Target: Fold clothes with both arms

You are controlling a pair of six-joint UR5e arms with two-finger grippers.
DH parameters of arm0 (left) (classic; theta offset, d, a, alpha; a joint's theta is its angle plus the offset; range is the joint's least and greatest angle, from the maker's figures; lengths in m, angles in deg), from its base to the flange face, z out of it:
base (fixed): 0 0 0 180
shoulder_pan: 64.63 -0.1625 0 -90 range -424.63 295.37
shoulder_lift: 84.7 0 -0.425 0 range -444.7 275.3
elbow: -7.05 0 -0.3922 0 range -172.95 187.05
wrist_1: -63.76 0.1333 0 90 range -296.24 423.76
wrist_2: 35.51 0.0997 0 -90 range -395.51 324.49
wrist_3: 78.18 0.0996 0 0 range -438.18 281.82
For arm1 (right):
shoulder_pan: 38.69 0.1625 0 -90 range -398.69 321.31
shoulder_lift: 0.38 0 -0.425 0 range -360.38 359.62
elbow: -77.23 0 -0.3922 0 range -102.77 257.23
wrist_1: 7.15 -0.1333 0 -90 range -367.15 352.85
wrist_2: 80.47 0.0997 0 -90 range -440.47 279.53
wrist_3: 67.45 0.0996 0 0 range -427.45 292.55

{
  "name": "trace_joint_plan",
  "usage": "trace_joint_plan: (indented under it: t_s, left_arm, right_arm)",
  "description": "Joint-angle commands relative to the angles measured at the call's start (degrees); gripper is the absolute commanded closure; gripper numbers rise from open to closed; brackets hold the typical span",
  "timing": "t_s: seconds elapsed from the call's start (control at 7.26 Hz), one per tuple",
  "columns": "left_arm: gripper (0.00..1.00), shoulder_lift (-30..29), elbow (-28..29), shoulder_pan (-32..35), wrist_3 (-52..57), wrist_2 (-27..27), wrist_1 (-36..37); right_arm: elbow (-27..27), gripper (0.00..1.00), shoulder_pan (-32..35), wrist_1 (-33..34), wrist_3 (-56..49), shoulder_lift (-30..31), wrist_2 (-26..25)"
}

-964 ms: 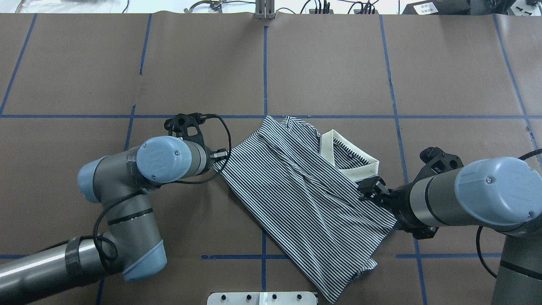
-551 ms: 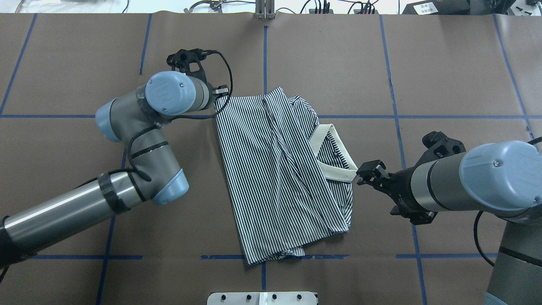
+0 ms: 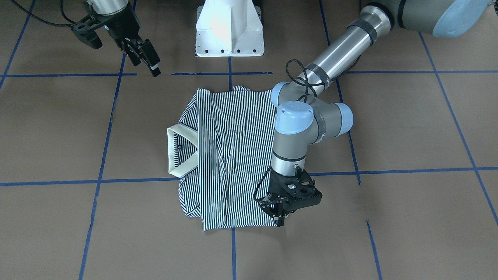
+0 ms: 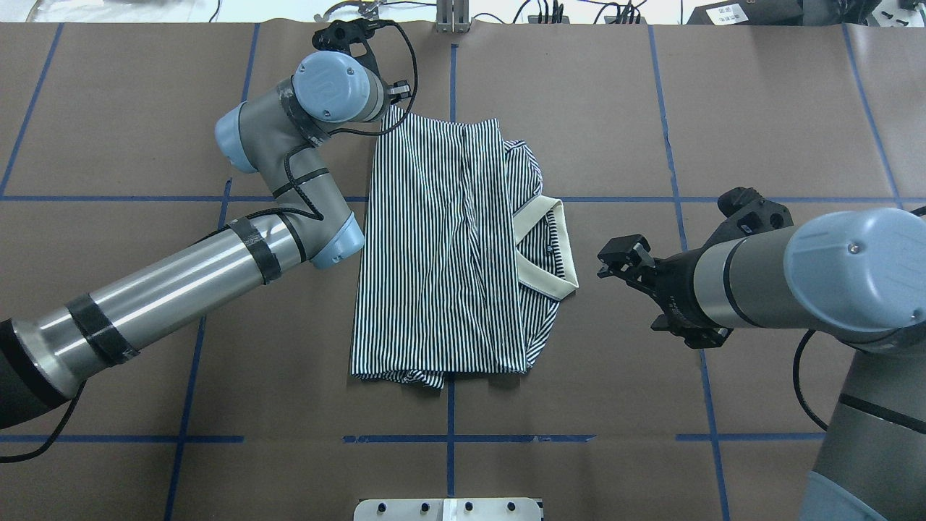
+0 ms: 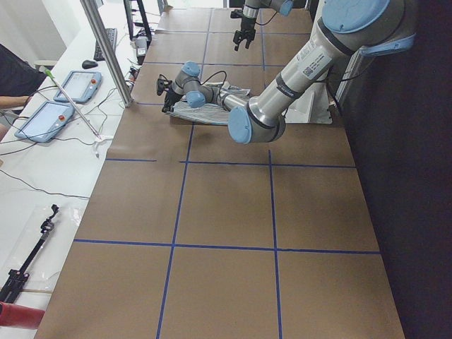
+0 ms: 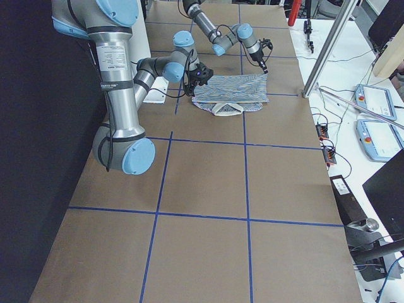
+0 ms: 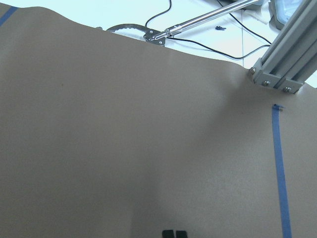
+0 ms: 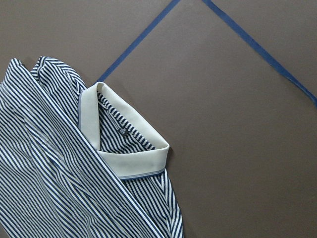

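polo shirt (image 4: 434, 246) folded lengthwise, 1 cross fold to go (my guess); left end effector (image 3: 277, 214) pinching its corner, right end effector (image 4: 613, 259) apart.

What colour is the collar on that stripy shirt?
The collar is cream with thin blue edging, on the navy-and-white striped shirt; clearest in the right wrist-mounted view.

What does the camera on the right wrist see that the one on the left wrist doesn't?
Only the right wrist camera sees the striped shirt and its cream collar. Only the left wrist camera sees a shiny rod and a metal post past the table's far edge. Both see the brown table cover and blue tape lines.
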Motion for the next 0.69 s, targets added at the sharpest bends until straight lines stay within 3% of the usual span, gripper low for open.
trace_joint_plan:
  t_s: [0.0,0.28,0.41,0.55]
  left_arm:
    - [0.43,3.6,-3.9,0.5,0.0,-0.5,-6.2]
    - [0.43,13.8,-18.6,0.9,0.1,-6.4,-6.3]
    - [0.43,17.0,-23.3,1.0,0.0,-6.9,-6.0]
    - [0.43,17.3,-23.4,1.0,0.0,-6.9,-5.8]
  right_arm:
    - [7.9,0.00,0.4,0.6,-2.9,-8.3,-0.9]
    - [14.3,0.00,-0.4,0.4,-8.0,-12.5,-1.5]
    - [14.8,0.00,-3.8,0.5,-7.5,-12.5,-4.3]
    - [16.0,0.00,-7.6,0.0,-6.4,-12.5,-9.0]
